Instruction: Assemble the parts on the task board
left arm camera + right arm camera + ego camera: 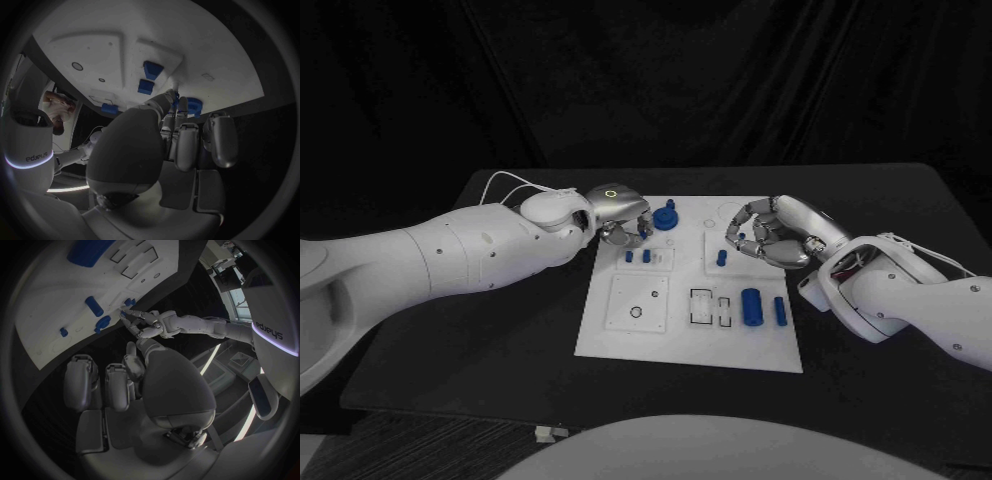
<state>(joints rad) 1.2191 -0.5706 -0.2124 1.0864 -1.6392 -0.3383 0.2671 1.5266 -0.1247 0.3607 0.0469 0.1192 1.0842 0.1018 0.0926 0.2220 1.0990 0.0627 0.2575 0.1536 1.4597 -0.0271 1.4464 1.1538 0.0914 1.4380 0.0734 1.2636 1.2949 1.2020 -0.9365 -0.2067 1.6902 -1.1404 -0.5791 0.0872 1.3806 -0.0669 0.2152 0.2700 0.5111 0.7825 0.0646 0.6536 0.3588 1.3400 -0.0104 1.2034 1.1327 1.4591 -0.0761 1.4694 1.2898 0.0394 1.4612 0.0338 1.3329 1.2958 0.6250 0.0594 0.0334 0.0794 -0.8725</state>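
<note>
Reaching over the far left of the task board (689, 345), the left hand (620, 212) is curled near an upright blue part (666, 216); hold cannot be told. The right hand (776, 232) hovers half-curled, empty. Neighbouring pegs (638, 256) could be knocked.

You see a matt white task board (620, 335) on a matt black bench (488, 330); the hands' fingers (750, 232) are glossy metal.

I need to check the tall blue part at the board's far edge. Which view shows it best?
The head view: the tall blue part stands unobstructed beside the left hand. The left wrist view has fingers partly covering it; the right wrist view shows it small.
</note>
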